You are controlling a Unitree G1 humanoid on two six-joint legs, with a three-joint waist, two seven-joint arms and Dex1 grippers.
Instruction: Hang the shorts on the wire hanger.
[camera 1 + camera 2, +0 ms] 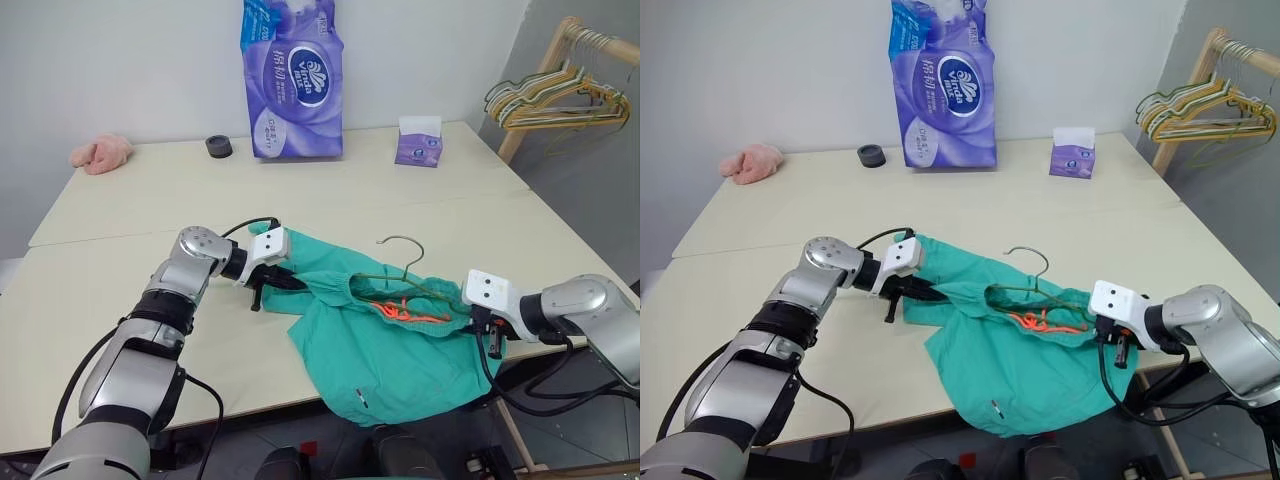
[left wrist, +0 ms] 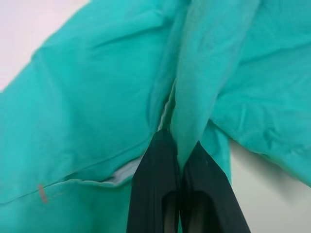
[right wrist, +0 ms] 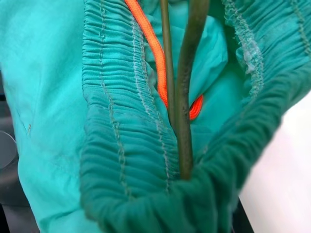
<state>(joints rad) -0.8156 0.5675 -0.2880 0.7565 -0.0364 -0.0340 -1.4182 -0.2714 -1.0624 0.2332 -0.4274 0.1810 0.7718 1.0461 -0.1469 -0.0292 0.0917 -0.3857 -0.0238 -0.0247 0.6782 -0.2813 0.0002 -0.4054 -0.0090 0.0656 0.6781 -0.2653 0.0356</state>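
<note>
The shorts [image 1: 385, 335] are spread at the table's [image 1: 120, 200] near edge, with the wire hanger [image 1: 405, 275] lying inside the waistband and its hook poking out on the far side. A fold of cloth is pinched by the left gripper [image 1: 290, 283]. The right gripper [image 1: 487, 330] is clenched at the waistband's right end; what it grips is hidden. The waistband should be kept taut between the 2 grips, so the hanger's shoulders seat fully.

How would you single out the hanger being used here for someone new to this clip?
On the near edge of the cream table lie the teal shorts. The wire hanger sits inside their waistband, hook poking out; it is single, thin and dark, unlike the pale hangers on the wooden rack.
</note>
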